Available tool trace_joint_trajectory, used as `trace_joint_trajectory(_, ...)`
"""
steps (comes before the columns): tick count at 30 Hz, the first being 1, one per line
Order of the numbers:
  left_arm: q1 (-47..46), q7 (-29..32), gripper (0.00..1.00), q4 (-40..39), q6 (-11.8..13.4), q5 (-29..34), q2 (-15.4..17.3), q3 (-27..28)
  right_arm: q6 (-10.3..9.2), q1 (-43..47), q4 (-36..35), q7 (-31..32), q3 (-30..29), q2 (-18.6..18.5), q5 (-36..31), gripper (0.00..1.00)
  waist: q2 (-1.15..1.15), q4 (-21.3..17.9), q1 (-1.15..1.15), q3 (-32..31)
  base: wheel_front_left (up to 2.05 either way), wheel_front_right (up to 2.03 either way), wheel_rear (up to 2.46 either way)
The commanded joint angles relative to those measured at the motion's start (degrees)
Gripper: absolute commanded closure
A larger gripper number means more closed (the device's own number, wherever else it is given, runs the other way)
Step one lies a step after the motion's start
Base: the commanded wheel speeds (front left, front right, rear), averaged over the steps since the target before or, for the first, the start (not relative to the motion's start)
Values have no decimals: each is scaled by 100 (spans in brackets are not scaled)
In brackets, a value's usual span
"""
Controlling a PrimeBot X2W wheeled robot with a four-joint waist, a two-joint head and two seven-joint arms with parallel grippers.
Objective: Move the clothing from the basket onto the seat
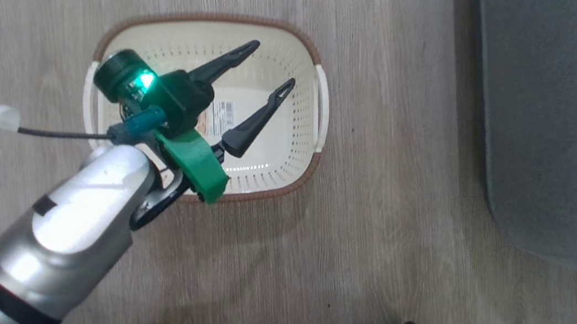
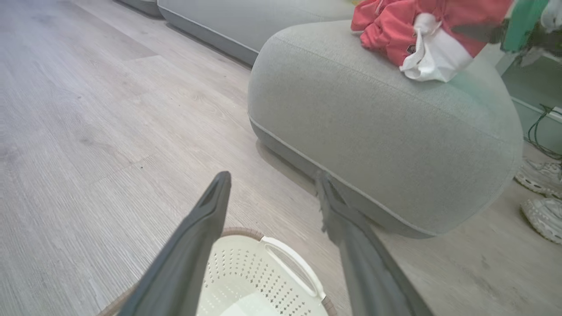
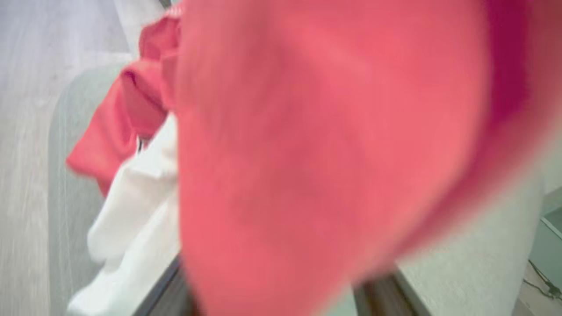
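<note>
Clothing [image 2: 395, 30] heaped atop seat [image 2: 373, 145], near its edge: transfer judged done. Right gripper [image 2: 476, 33] held over seat, fingers apart, red cloth draped across them, likely for release. Basket [image 1: 290, 145] beside seat seen empty. Left gripper [image 1: 272, 65], also beside seat, spread, nothing held.

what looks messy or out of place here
The clothing lies in a crumpled heap near the edge of the seat, and red fabric hangs blurred, very close, in the right wrist view. The basket stands upright and empty.

Left pincer [image 1: 273, 62] spread wide
</note>
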Motion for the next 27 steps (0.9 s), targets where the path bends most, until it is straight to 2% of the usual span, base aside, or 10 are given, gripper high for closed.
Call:
trace_joint_trajectory(1, 92, -68, 0, -128, -7, -50, 45, 211, -2, 250, -102, -67, 126, -201, 41, 0, 0, -13, 1, -263, 0, 0, 0)
trace_joint_trajectory(5, 342, -69, 0, -49, -7, -26, -118, 402, -2, 882, -20, -192, 452, -155, 248, 0, 0, 58, 1, -703, 0, 0, 0)
trace_joint_trajectory(12, 720, -69, 0, 99, -7, 21, -275, 790, -2, 1429, -173, -281, 940, 17, 490, 0, 0, 183, 1, -1231, 0, 0, 0)
trace_joint_trajectory(18, 1259, -69, 0, 284, 4, 131, -511, 1550, -2, 2010, -1007, -299, 1639, 490, 785, 0, 0, 465, 1, -1839, 0, 0, 0)
trace_joint_trajectory(27, 1799, -70, 0, 449, 15, 394, -706, 2475, -2, 2458, -1878, -301, 2353, 734, 1201, 0, 0, 871, 1, -2307, 0, 0, 0)
